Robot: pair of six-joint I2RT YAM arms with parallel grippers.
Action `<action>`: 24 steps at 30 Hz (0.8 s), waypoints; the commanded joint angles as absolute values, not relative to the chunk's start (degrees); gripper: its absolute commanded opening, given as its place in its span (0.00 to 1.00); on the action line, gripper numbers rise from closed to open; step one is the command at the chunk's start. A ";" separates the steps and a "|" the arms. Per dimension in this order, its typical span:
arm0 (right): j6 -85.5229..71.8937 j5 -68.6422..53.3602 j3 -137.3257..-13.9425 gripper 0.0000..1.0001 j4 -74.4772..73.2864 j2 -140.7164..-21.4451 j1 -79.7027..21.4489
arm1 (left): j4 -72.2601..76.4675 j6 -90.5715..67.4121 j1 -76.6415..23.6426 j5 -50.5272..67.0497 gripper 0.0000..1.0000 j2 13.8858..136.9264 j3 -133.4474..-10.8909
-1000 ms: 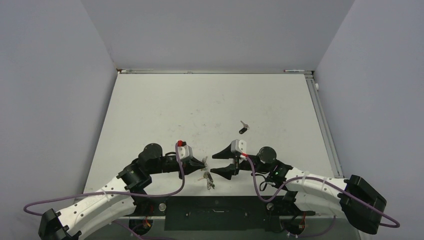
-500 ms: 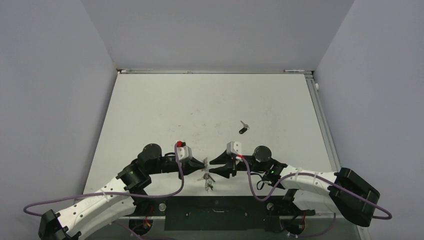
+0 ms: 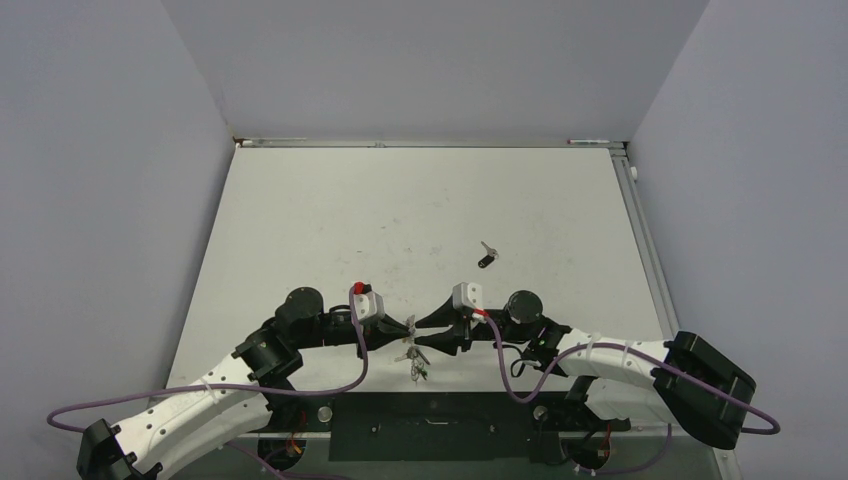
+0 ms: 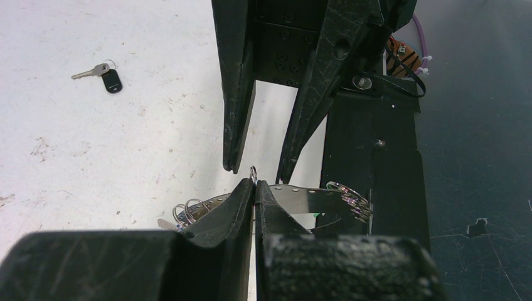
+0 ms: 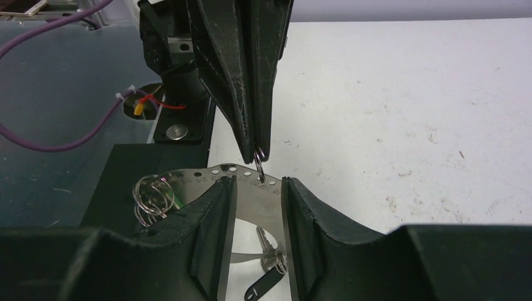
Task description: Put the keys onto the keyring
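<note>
The keyring point(image 5: 241, 174) is a curved flat metal band with punched holes, hanging in the air near the table's front edge. My left gripper point(image 4: 254, 185) is shut on a small split ring point(image 4: 253, 174) threaded through the band. My right gripper point(image 5: 257, 185) faces it, open, its jaws standing either side of that ring point(image 5: 259, 163) without touching it. A key with a black tag point(image 5: 270, 279) dangles below the band, and several small rings point(image 5: 152, 197) cluster at one end. From above, keys point(image 3: 417, 365) hang under the two grippers. One black-headed key point(image 3: 486, 258) lies alone on the table.
The grippers meet just above the table's front edge, over the white table top. Purple cables point(image 3: 360, 350) loop off both wrists. Grey walls point(image 3: 100, 200) enclose the white table point(image 3: 400, 200) on three sides.
My right gripper has moved slightly left and narrowed its jaws around the small ring. The left arm and the lone black key have not moved.
</note>
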State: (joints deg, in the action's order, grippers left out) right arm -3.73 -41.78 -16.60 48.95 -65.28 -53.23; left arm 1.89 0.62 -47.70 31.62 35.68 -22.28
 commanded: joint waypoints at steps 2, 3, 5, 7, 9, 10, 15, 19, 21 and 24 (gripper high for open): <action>-3.68 -44.37 -19.40 0.33 53.91 -65.75 -53.83 | 4.79 0.88 -47.93 32.87 0.00 35.39 -23.91; -3.67 -44.46 -19.42 0.32 54.11 -65.80 -53.85 | 4.76 0.88 -47.96 32.87 0.00 35.40 -23.91; -3.61 -44.64 -19.59 0.31 54.23 -66.32 -53.95 | 4.91 0.79 -47.95 32.87 0.00 35.40 -23.84; -3.69 -44.78 -19.76 0.29 54.31 -66.72 -53.90 | 5.01 0.79 -47.93 32.87 0.00 35.49 -23.82; -3.60 -44.82 -19.83 0.28 54.31 -67.09 -53.92 | 5.10 0.79 -47.92 32.96 0.00 35.58 -23.82; -3.60 -44.82 -19.86 0.28 54.43 -67.33 -53.92 | 5.10 0.74 -47.92 32.96 0.00 35.59 -23.82; -3.65 -44.77 -20.04 0.28 54.82 -68.22 -54.00 | 5.19 0.70 -47.91 32.97 0.00 35.60 -23.82; -3.69 -44.69 -20.04 0.22 55.26 -68.30 -54.04 | 5.30 0.62 -47.94 33.02 0.00 35.62 -23.82; -3.65 -44.61 -19.96 0.21 55.16 -68.09 -54.05 | 5.27 0.53 -47.99 33.05 0.00 35.60 -23.77; -3.65 -44.47 -19.93 0.20 55.16 -67.77 -54.05 | 5.35 0.53 -47.94 33.13 0.00 35.55 -23.74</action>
State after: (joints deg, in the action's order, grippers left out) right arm -3.84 -42.89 -17.91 50.85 -68.01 -53.71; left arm 1.91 0.60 -47.70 31.77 35.86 -22.28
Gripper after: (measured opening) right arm 0.205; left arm 0.004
